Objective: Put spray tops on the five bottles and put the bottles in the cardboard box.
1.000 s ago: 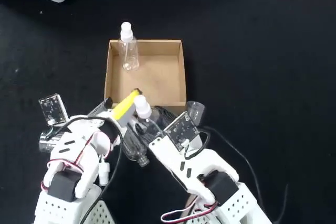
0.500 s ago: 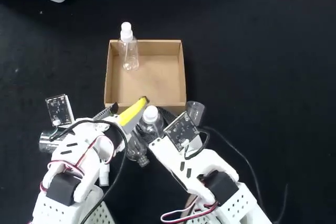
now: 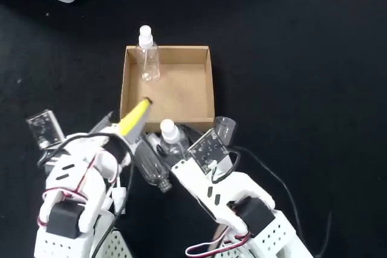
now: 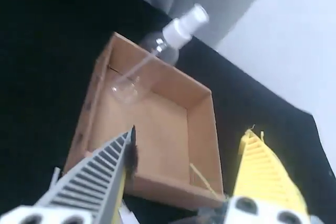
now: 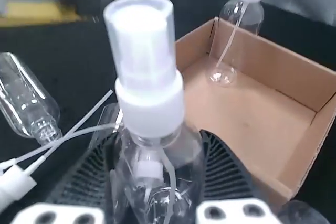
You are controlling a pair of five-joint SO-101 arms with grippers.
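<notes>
My right gripper [image 5: 157,182] is clamped round a clear bottle [image 5: 153,153] held upright, its white spray top [image 5: 143,51] seated on the neck; in the high view that gripper [image 3: 172,144] sits just outside the near wall of the cardboard box [image 3: 212,83], with the box at 12 o'clock from it. A second bottle [image 3: 148,58] with its top on leans in the box's 11 o'clock corner. My left gripper [image 4: 178,166] is spread wide with nothing between the fingers; it hangs at the box's 7 o'clock corner, at 10 o'clock from my right one. An uncapped bottle [image 3: 151,170] lies on its side on the black table [image 3: 302,58] at 7 o'clock from my right gripper; a loose spray head [image 5: 14,181] lies near it.
</notes>
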